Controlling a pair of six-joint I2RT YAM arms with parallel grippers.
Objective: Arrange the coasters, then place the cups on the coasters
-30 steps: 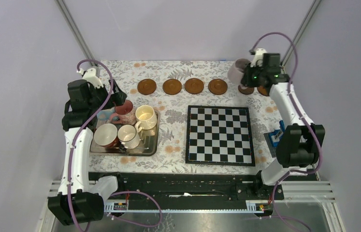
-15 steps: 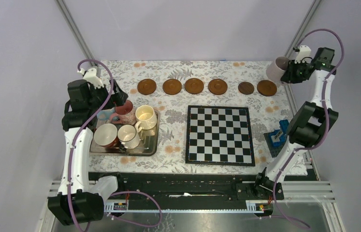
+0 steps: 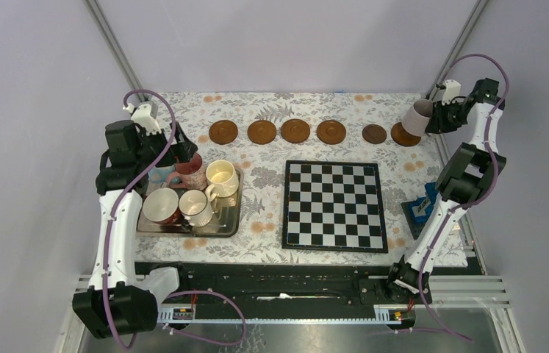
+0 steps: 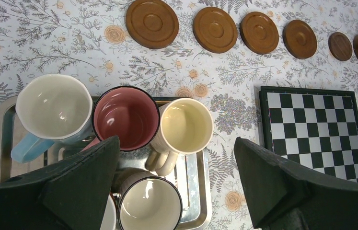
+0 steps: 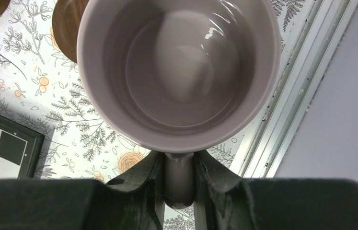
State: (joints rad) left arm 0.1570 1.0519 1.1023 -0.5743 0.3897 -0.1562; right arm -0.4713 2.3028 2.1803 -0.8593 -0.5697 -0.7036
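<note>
Several brown coasters lie in a row along the far side of the cloth. My right gripper is shut on the handle of the lilac cup, which hangs tilted over the far-right coaster; whether they touch I cannot tell. My left gripper is open above the metal tray, with nothing between its fingers. In the tray stand the pink cup, cream-yellow cup, light blue cup, white cup and dark-red cup.
A black-and-white chessboard lies right of the tray. A small blue object sits at the right edge by the right arm. The metal frame rail runs close beside the lilac cup.
The right arm swung the lilac cup from near the second coaster from the right out past the table's right edge, then back over the far-right coaster. The left gripper barely shifted.
</note>
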